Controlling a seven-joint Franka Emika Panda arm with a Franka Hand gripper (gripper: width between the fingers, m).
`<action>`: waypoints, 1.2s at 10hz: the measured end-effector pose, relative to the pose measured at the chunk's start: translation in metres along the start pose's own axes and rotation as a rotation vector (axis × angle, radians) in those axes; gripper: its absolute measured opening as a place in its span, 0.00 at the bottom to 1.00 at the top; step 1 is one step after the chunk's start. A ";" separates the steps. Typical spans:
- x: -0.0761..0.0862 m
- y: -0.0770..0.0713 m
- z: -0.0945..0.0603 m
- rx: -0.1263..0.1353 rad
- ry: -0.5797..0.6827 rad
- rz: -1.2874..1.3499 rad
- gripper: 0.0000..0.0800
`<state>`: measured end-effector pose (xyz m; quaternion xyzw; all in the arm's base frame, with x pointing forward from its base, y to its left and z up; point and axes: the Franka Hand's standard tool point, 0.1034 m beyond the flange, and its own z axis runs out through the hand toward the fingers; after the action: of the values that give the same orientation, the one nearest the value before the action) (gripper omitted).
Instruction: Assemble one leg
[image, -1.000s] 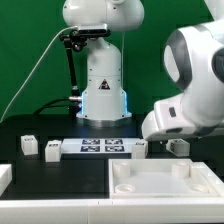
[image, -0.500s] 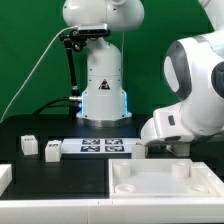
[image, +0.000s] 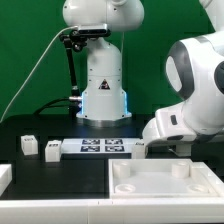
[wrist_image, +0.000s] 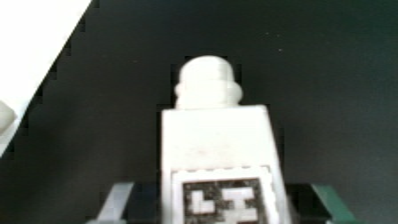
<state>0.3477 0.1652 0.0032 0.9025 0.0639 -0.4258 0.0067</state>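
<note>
The leg (wrist_image: 221, 130) sits between the gripper's (wrist_image: 219, 205) fingers (wrist_image: 121, 203), low by the table (image: 40, 125); clamping unclear.

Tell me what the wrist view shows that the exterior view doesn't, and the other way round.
Only the wrist view: the black-and-white tag and rounded peg of the small white plastic leg, between the fingers of the gripper; whether they clamp it is unclear. Only the exterior view: the robot's white base, the flat white marker board, two small white blocks beside it, the large white tray-like part. Both: the leg, the black table.
</note>
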 end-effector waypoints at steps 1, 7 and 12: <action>0.000 0.000 0.000 0.000 0.000 0.000 0.36; -0.036 0.004 -0.055 0.015 -0.010 -0.047 0.36; -0.044 0.009 -0.087 0.012 0.134 -0.058 0.36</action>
<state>0.3877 0.1576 0.0926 0.9268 0.0880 -0.3648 -0.0153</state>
